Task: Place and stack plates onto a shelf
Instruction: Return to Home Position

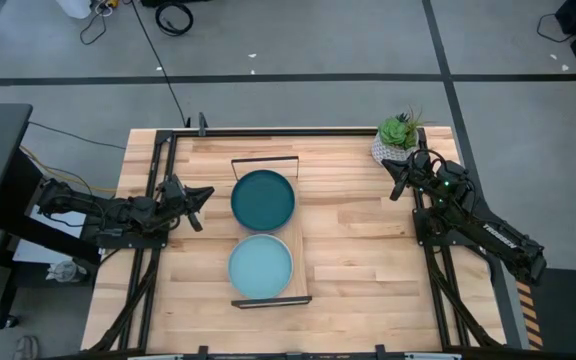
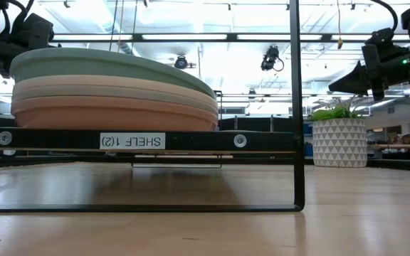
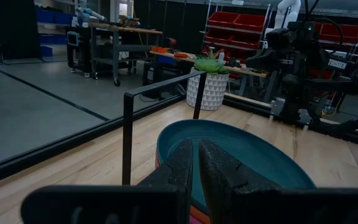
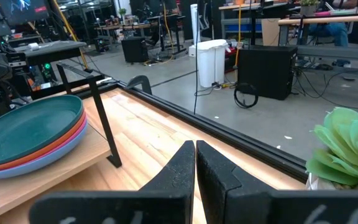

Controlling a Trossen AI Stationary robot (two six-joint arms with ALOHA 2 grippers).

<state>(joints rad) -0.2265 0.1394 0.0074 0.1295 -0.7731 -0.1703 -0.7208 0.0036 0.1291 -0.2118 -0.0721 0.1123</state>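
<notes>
The plates lie on the shelf (image 1: 302, 250) in two stacks: the dark teal plate (image 1: 263, 198) tops the far one, the light blue plate (image 1: 261, 267) the near one. The shelf's long axis runs near to far on the tabletop (image 1: 358, 250), between the arms. The left end effector (image 1: 200, 200), clenched and empty, points at the teal stack from near it. The right end effector (image 1: 400, 183), also clenched and empty, hangs farther off, near the potted plant (image 1: 398, 135). I judge each arm should stay still where it is, the job being done.
</notes>
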